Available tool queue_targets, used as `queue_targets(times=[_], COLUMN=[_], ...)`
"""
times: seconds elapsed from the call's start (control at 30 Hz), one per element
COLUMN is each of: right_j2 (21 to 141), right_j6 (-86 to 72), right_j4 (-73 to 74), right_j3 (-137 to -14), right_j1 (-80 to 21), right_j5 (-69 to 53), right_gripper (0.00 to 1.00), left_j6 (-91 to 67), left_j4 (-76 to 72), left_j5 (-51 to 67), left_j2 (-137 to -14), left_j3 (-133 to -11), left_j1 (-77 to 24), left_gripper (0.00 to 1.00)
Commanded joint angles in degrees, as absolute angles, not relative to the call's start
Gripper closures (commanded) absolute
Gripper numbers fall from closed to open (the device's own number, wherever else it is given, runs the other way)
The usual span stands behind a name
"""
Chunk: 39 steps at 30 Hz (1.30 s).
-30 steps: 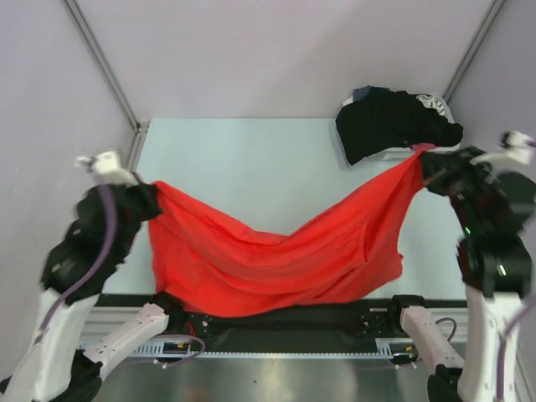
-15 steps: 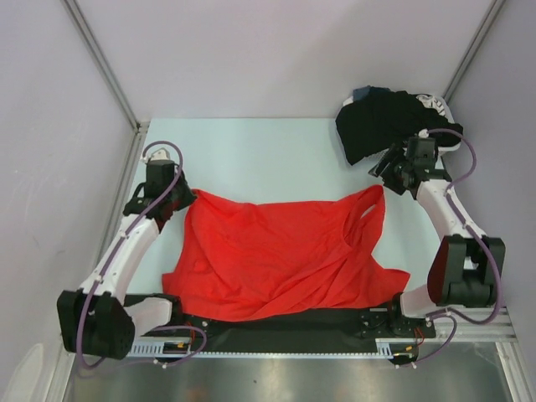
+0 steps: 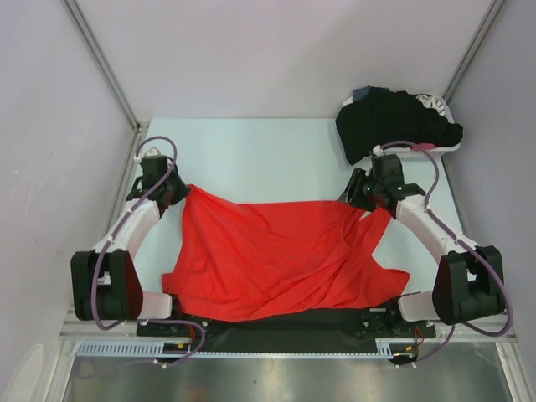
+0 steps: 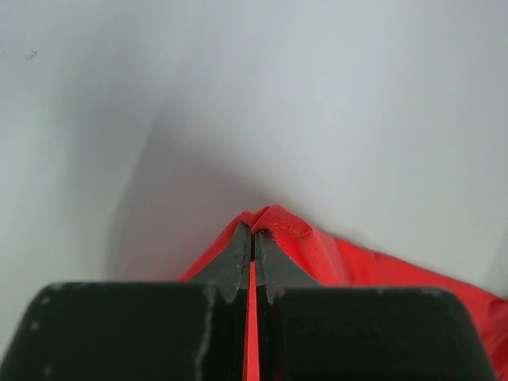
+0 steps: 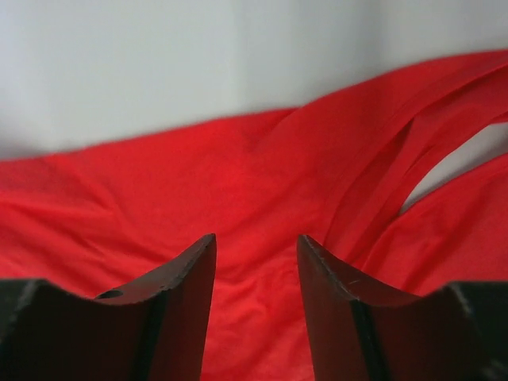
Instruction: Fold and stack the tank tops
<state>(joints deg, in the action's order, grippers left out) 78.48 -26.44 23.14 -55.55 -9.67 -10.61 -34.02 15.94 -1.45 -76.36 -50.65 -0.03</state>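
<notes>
A bright red tank top (image 3: 276, 255) lies spread and wrinkled across the near half of the table, its near hem draped over the front edge. My left gripper (image 3: 178, 194) is shut on its far left corner (image 4: 274, 222), red cloth pinched between the fingers (image 4: 238, 258). My right gripper (image 3: 356, 194) hovers open at the far right strap (image 3: 368, 224), nothing between its fingers (image 5: 186, 274), with red fabric (image 5: 198, 182) below. A black tank top (image 3: 394, 121) is heaped at the back right.
A white basket (image 3: 435, 105) shows under the black heap in the back right corner. Pale table surface (image 3: 251, 155) stretches behind the red garment. Grey walls with metal struts enclose the table on three sides.
Both arms lowered the red top from stretched in the air onto the table. The right gripper let go of its corner and opened. The left one stays shut on its corner.
</notes>
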Motion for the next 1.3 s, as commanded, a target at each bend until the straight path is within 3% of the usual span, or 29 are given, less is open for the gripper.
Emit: queue_targets(times=[0.0, 0.17, 0.63, 0.83, 0.93, 0.97, 1.0, 1.23, 1.27], right_j2=[77.2, 77.7, 83.9, 88.5, 87.6, 87.2, 86.1, 83.7, 83.4], right_j6=[-25.6, -26.4, -27.2, -26.9, -26.7, -26.8, -26.8, -25.1, -25.0], right_j4=[25.2, 28.2, 22.2, 21.7, 21.2, 21.2, 21.3, 23.6, 23.4], right_j3=[-52.5, -49.7, -45.4, -46.6, -46.2, -46.4, -46.6, -50.0, -50.0], right_j1=[-13.4, -16.3, -17.9, -19.2, -19.1, -19.1, -18.9, -18.0, -17.8], right_j5=[-10.3, -7.1, -7.4, -5.8, -5.9, -5.6, -5.5, -4.2, -4.4], right_gripper=[0.48, 0.46, 0.54, 0.56, 0.70, 0.82, 0.88, 0.94, 1.00], left_j6=[-33.1, -32.9, -31.7, -31.3, -32.2, -32.2, -32.4, -32.7, -32.5], left_j4=[12.9, 12.2, 12.5, 13.1, 12.8, 12.8, 12.7, 13.9, 15.0], left_j5=[0.4, 2.1, 0.1, -2.4, -1.9, -1.3, -0.5, 3.3, 3.2], left_j2=[-79.3, -82.6, -81.9, -81.2, -80.0, -78.8, -78.1, -70.1, -69.3], left_j3=[-54.4, -55.0, -54.6, -54.4, -53.6, -53.3, -52.6, -49.0, -48.6], left_j1=[1.9, 2.0, 2.1, 2.1, 2.0, 2.1, 2.0, 0.4, -1.6], left_gripper=[1.00, 1.00, 0.96, 0.78, 0.61, 0.58, 0.56, 0.45, 0.42])
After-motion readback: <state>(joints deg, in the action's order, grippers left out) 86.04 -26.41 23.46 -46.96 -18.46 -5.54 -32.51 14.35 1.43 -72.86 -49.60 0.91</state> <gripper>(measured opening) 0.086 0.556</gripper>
